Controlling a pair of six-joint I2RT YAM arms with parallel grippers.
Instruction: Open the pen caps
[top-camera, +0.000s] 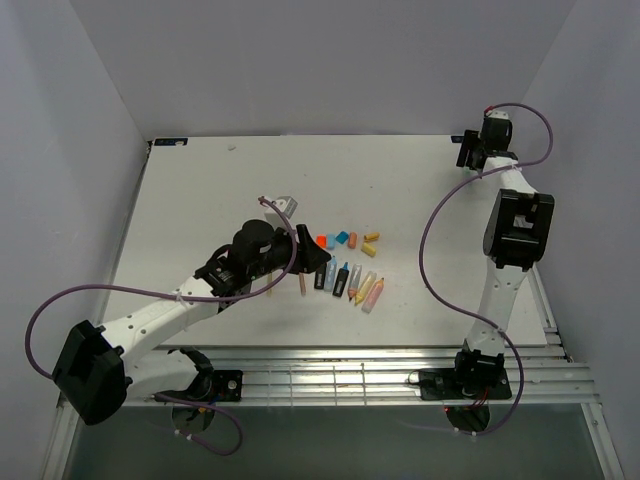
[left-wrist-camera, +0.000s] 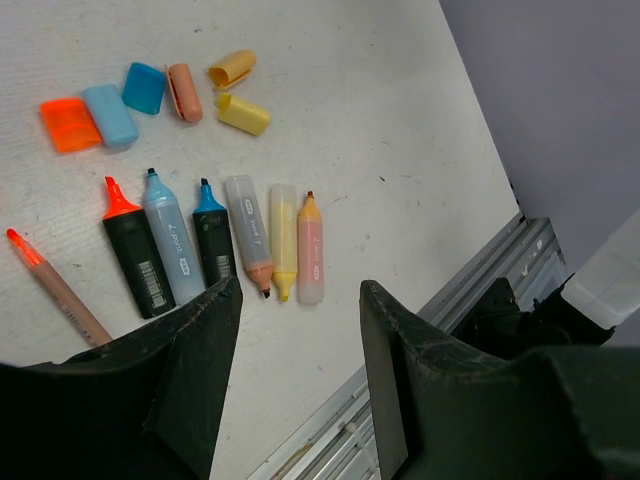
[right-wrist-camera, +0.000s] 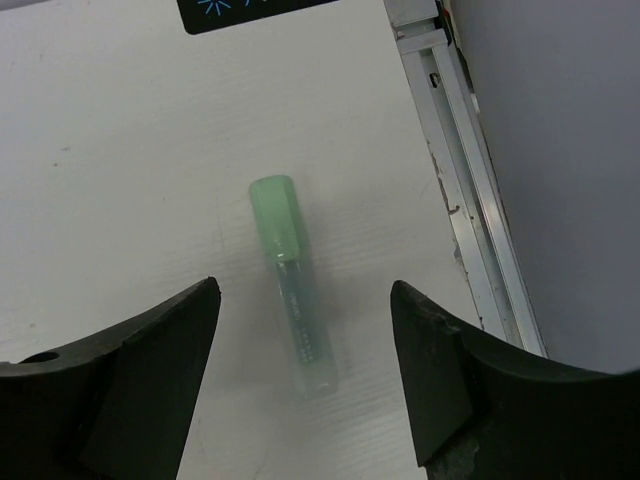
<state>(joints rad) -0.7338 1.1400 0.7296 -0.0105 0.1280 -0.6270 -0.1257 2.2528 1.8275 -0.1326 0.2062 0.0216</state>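
Several loose pen caps lie in a cluster: orange (left-wrist-camera: 68, 124), light blue (left-wrist-camera: 110, 114), blue (left-wrist-camera: 145, 87), salmon (left-wrist-camera: 184, 92) and two yellow (left-wrist-camera: 243, 113). Below them is a row of uncapped pens (left-wrist-camera: 250, 235), seen mid-table from above as pens (top-camera: 345, 280). My left gripper (left-wrist-camera: 300, 300) hangs open and empty above the left end of that row. At the far right corner, my right gripper (right-wrist-camera: 303, 288) is open above a green pen (right-wrist-camera: 300, 320). The pen lies blurred on the table with its green cap (right-wrist-camera: 275, 218) on.
A thin pencil-like pen with a red tip (left-wrist-camera: 55, 285) lies left of the row. A small grey object (top-camera: 285, 203) sits behind the left gripper. Metal rails run along the table's right edge (right-wrist-camera: 470, 200) and near edge (left-wrist-camera: 400, 390). Walls close in on three sides.
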